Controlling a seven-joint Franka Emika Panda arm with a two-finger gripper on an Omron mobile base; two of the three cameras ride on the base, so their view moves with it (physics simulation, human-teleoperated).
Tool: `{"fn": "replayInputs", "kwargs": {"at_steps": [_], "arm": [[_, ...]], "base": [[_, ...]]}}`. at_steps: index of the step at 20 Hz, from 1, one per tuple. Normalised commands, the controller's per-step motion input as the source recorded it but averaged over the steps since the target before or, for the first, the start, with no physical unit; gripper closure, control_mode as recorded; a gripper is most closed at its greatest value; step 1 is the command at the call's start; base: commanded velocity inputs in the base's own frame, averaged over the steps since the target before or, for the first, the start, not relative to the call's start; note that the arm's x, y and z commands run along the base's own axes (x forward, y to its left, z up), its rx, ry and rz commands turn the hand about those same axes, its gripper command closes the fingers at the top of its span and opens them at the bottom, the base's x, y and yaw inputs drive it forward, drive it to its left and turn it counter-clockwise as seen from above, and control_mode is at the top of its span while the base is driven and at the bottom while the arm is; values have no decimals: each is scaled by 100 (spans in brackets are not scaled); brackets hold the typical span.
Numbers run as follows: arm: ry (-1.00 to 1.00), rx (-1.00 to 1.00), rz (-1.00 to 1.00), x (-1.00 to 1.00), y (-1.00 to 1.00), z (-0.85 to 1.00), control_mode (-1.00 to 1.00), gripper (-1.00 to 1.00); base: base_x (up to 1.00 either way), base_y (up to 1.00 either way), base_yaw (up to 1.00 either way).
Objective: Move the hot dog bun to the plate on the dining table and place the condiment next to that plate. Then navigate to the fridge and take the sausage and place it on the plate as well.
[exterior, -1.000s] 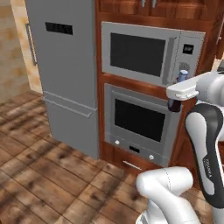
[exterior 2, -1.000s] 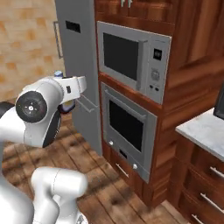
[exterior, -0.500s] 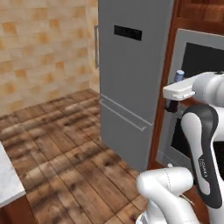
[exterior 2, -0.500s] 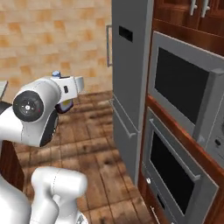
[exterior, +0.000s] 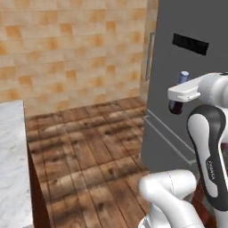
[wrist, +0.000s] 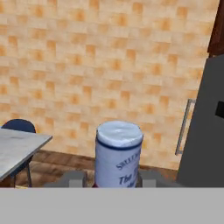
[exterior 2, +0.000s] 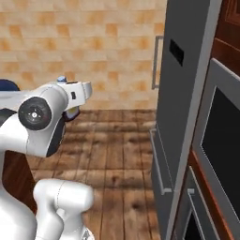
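While the two fingers (wrist: 74, 178) stand close on either side of it, the gripper (wrist: 110, 180) clamps the condiment (wrist: 118, 154), a bottle with a pale bluish-grey cap uppermost between them

Held item: the condiment, upright in the hand view, printed lettering on its pale wrap; its dark lower body shows below the hand in the left base view (exterior: 176, 107), cap above (exterior: 183, 76); in the right base view the cap (exterior 2: 61, 78) shows above the hand and the lower body below it

Ahead of the fingers: tan tiled wall (wrist: 109, 65)

Left of the fingers and farther off: corner of the dining table (wrist: 17, 146), marble top, with a dark blue chair (wrist: 18, 127) behind it

Right of the fingers: tall grey fridge (wrist: 205, 131), door shut, long handle (wrist: 183, 127) on its far edge

Below the fingers: wood plank floor (exterior: 89, 151)
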Motion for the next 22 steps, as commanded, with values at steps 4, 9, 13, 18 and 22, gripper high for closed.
{"fn": "replayInputs", "kwargs": {"at_steps": [4, 9, 13, 18, 22], "arm": [[0, 0, 0, 0, 0, 0, 100, 100], [0, 0, 0, 0, 0, 0, 100, 100], [0, 0, 0, 0, 0, 0, 100, 100], [0, 0, 0, 0, 0, 0, 100, 100], [0, 0, 0, 0, 0, 0, 100, 100]], "base": [[100, -1, 38], [100, -17, 37], [100, -27, 37], [100, -32, 36], [100, -40, 37]]}}
